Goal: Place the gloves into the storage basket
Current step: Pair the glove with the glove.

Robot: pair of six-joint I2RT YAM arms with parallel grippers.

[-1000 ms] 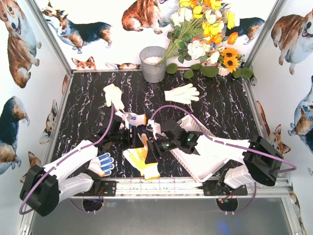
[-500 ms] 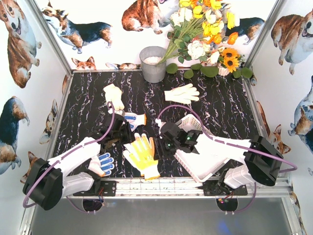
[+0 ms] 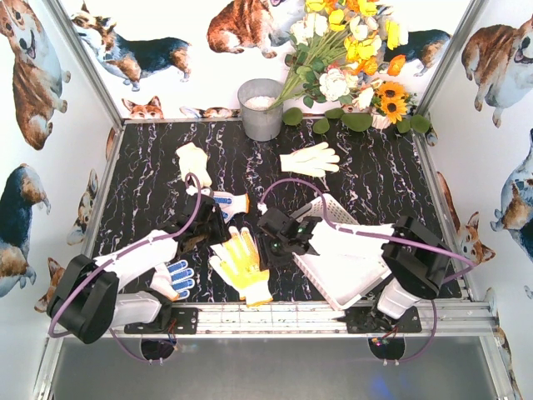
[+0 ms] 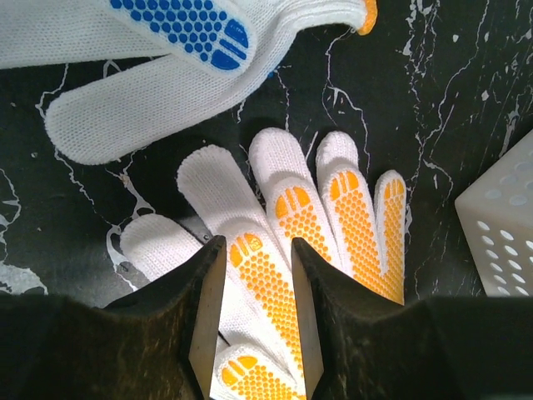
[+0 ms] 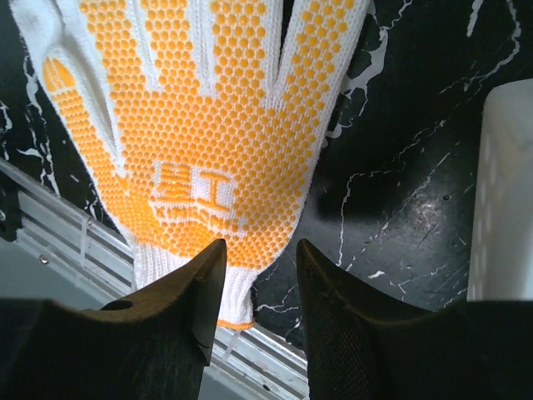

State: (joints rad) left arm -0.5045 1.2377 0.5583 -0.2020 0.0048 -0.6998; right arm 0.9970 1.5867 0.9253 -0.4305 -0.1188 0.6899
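Observation:
The yellow-palmed glove (image 3: pixel 241 265) lies flat, palm up, near the front rail. My left gripper (image 3: pixel 208 232) is open low over its fingertips (image 4: pixel 283 217), with one glove finger lying between the jaws. My right gripper (image 3: pixel 269 237) is open just right of the glove, above its cuff edge (image 5: pixel 200 142). The white basket (image 3: pixel 331 289) lies under my right arm, and its corner shows in both wrist views (image 4: pixel 502 233) (image 5: pixel 506 192). A blue-dotted glove (image 3: pixel 227 202) (image 4: pixel 166 42) lies behind the yellow one. Another blue-dotted glove (image 3: pixel 176 279) lies under my left arm.
A cream glove (image 3: pixel 193 161) and a white glove (image 3: pixel 310 158) lie further back on the black marble table. A grey metal bucket (image 3: pixel 261 108) and a bunch of flowers (image 3: pixel 350 58) stand at the back wall. The metal front rail (image 3: pixel 266 317) runs just below the yellow glove.
One second ago the yellow glove was partly hidden by my right gripper. Now it lies in plain view. My right gripper has moved a little to the right and my left gripper sits over the glove's fingers.

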